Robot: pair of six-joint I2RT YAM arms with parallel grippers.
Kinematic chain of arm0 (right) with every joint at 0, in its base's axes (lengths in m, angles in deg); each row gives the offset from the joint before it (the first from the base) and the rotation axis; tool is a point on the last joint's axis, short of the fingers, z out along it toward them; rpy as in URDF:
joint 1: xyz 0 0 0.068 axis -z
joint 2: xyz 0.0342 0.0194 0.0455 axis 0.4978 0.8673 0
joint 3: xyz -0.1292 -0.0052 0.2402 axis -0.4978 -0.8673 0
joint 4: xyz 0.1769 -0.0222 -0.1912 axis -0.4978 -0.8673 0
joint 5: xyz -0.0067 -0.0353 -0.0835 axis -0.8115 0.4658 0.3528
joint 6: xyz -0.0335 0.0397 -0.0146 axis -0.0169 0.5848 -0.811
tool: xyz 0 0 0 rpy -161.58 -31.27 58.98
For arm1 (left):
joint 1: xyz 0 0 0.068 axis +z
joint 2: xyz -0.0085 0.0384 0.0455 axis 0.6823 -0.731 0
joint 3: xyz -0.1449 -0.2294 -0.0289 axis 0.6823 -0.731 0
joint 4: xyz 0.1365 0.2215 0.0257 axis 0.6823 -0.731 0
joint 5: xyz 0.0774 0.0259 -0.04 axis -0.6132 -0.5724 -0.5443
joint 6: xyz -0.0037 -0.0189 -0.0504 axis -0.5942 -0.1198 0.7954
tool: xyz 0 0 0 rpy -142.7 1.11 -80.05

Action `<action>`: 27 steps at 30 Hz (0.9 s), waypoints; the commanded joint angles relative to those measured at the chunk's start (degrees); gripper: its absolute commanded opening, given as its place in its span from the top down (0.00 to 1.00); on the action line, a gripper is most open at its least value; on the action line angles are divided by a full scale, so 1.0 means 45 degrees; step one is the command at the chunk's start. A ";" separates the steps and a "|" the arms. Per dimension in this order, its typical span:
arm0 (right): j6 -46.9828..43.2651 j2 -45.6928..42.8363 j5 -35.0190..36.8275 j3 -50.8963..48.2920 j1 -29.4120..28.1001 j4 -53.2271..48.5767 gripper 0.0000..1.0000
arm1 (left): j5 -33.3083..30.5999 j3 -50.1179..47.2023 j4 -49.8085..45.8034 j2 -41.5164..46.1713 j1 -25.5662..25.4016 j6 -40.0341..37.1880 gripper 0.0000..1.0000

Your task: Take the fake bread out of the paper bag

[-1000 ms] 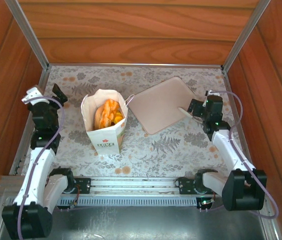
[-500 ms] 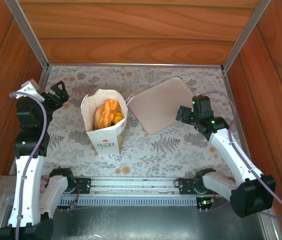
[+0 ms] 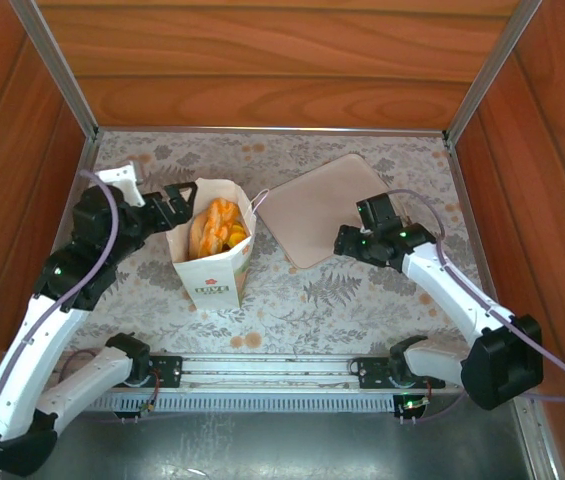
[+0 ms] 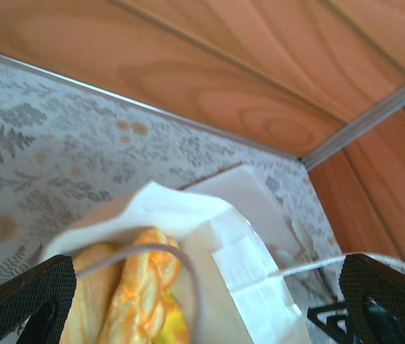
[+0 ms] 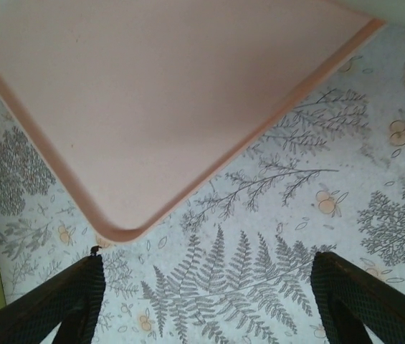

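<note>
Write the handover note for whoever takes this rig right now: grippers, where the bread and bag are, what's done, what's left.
Left gripper: open, empty, at the left rim of the paper bag.
Right gripper: open, empty, by the near edge of the beige tray.
Fake bread: inside the upright, open bag.
Done: nothing taken out yet.
Left: reach in and lift out every piece.

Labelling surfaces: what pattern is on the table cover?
The table cover is pale with grey ferns and small orange flowers, clearest in the right wrist view.
</note>
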 commanded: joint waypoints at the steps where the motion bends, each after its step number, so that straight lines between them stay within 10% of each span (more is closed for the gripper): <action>1: 0.0339 0.0244 -0.0467 0.0482 -0.0237 -0.0542 0.24 | -0.1558 0.0625 -0.1659 -0.0332 -0.1011 0.0049 0.00; 15: 0.0607 0.0333 -0.1013 -0.0158 -0.1007 0.0237 0.28 | -0.4638 0.2053 -0.4699 -0.0194 -0.2012 0.0658 0.00; 27: 0.0602 0.0856 -0.1068 0.0075 -0.1094 0.0658 0.29 | -0.3698 0.1872 -0.6653 -0.1158 -0.2003 0.1602 0.00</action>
